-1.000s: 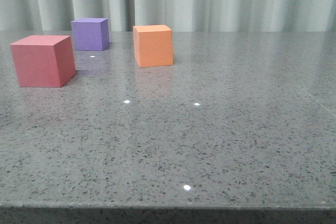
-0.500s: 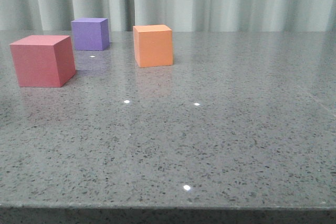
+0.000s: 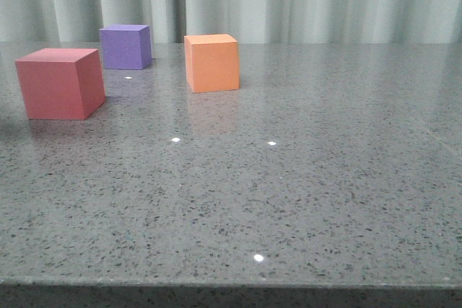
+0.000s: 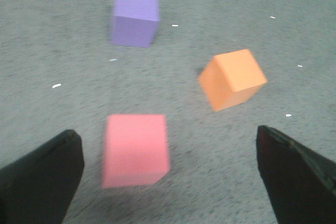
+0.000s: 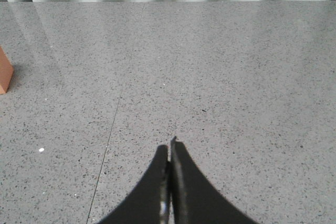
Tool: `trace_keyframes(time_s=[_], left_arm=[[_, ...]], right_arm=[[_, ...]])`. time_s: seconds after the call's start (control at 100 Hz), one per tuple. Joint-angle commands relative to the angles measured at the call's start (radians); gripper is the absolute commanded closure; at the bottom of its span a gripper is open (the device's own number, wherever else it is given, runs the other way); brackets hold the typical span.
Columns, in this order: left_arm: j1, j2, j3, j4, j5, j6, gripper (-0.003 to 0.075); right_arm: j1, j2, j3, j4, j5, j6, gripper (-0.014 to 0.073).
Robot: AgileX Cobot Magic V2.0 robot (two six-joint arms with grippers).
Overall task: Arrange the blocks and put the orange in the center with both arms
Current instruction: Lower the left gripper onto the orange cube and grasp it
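Matte pinkish-red foam cube framed between wide-spread jaws of black left gripper, untouched. Black right gripper jaws pressed together, nothing held. Matte orange foam cube seen upper centre-left of front view, matte purple foam cube behind-left.

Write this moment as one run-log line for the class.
left gripper: open, above red cube | right gripper: shut, empty | orange cube, purple cube: on table, untouched
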State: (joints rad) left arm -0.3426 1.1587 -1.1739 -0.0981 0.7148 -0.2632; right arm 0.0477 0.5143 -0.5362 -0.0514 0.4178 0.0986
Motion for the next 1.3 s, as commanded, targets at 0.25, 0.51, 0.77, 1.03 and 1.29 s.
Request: trace_keyframes(time_s=[0.25,0.51,0.77,1.03,1.29], left_arm=[[-0.28,0.329,-0.304,0.417,-0.073,-0.423,0.0101],[-0.411,0.572,-0.557,0.66,0.07,-0.628,0.0101],[-0.426,0.691,-0.703,0.724,0.145,-0.718,0.0101],[-0.426,0.741,-0.705,0.731,0.141,-0.753,0.0101],[-0.424,0.79,-0.705,0.74,0.143,-0.777,0.0101]], right_arm=[[-0.007,0.002,-0.024,0.0,-0.072,-0.004,0.0662],[-0.007,0.002,-0.024,0.0,-0.072,-0.004,0.0662],[-0.007,0.002,-0.024,0.0,-0.072,-0.004,0.0662],[-0.007,0.002,-0.024,0.0,-0.072,-0.004,0.0662],[-0.007,0.002,-0.024,0.0,-0.072,-0.004,0.0662]])
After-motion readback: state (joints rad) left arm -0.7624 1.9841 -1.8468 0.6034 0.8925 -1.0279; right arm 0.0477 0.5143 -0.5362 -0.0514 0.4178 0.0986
